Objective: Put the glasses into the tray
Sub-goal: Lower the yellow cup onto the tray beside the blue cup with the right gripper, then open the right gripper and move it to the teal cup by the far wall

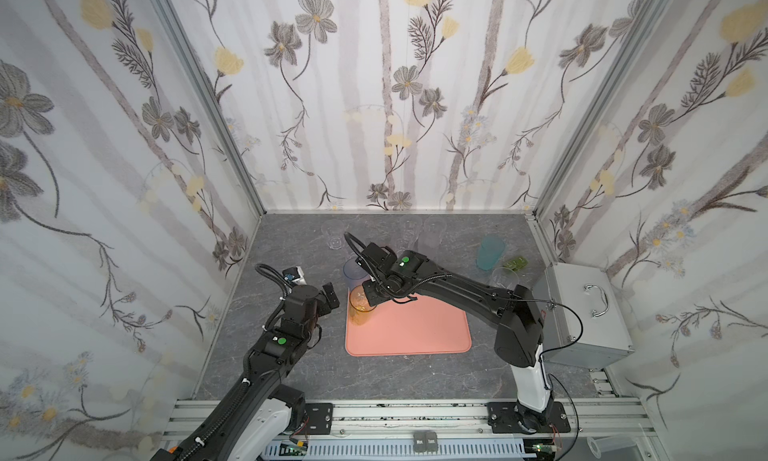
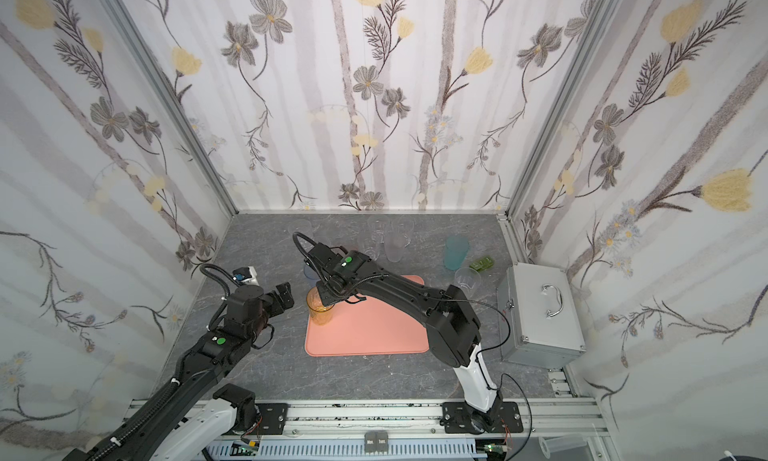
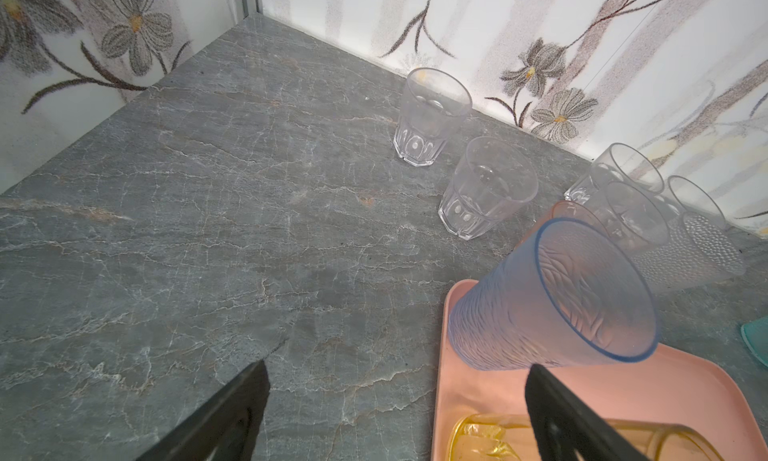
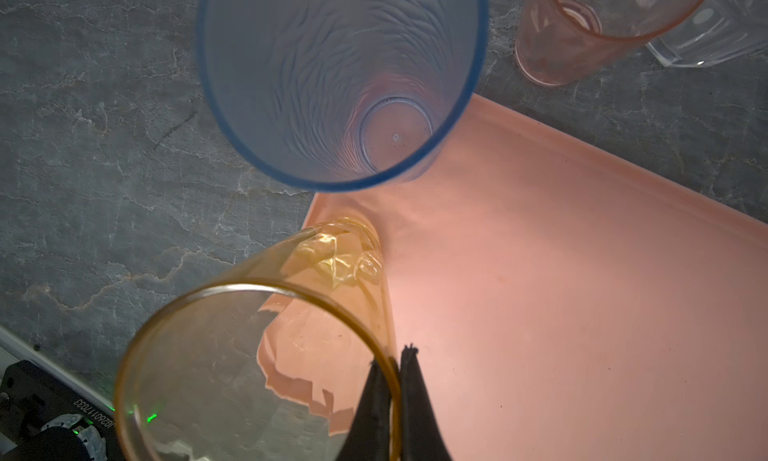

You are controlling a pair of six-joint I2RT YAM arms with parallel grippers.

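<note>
Fingers (image 4: 417, 409) of the right gripper (image 4: 397, 357) are pinching the rim of the amber tumbler (image 4: 332, 268), which is standing upright at the left edge of the salmon-pink tray (image 4: 582, 292), just in front of the blue tumbler (image 4: 332, 85) occupying the tray's far left corner. The left gripper (image 3: 397, 369) is hovering with jaws spread wide over the grey table (image 3: 208, 230), grasping nothing. Clear tumblers (image 3: 432, 114) are standing on the table beyond.
</note>
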